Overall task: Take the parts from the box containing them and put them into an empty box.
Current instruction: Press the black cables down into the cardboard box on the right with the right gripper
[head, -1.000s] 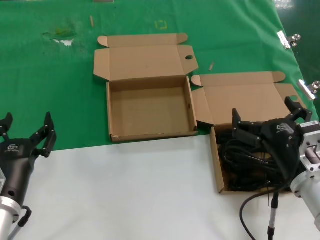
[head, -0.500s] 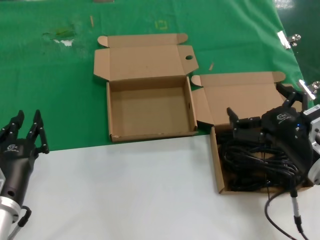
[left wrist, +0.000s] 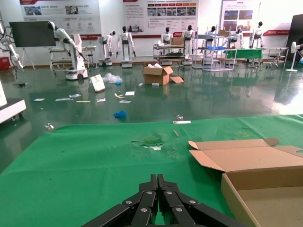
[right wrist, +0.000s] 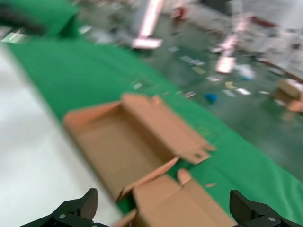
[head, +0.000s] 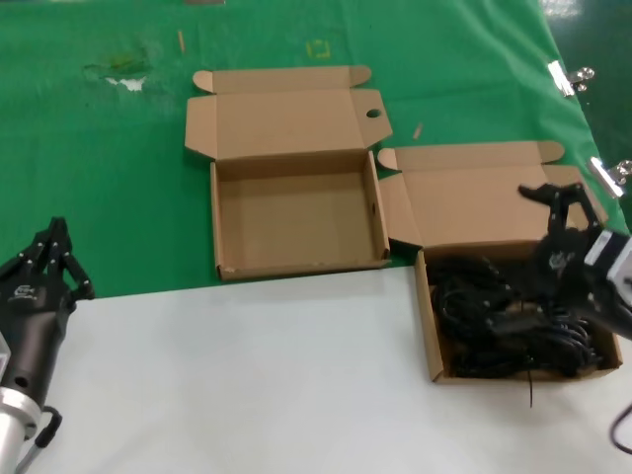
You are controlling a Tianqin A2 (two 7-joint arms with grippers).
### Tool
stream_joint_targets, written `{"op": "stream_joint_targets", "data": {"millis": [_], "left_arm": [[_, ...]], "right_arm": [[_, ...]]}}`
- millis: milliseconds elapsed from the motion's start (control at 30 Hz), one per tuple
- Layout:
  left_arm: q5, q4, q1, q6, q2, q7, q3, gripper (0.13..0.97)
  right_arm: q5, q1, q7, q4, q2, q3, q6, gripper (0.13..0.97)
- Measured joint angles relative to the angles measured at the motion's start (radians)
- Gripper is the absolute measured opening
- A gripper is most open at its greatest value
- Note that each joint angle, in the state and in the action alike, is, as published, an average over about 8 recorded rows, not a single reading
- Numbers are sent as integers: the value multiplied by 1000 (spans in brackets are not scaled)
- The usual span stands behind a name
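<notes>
The table is white across the lower part of the frame and covered by a green cloth over the upper part. The empty box sits on the cloth at upper centre, lid flap open toward the top of the frame, its front edge just at the border with the white surface. The box holding the parts lies at lower right, just beside it, its tray on the white part and its open lid over the green.
</notes>
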Motion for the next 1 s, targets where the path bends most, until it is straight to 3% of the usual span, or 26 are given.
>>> {"op": "stream_joint_targets", "data": {"millis": [500,1000], "left_arm": [[0,0,0,0,0,0,0,140],[0,0,0,0,0,0,0,140]], "right_arm": [[-186,72,-130,-119,93,33,-452,966],[-285,75,-178,-185,36,76,-558,929]]}}
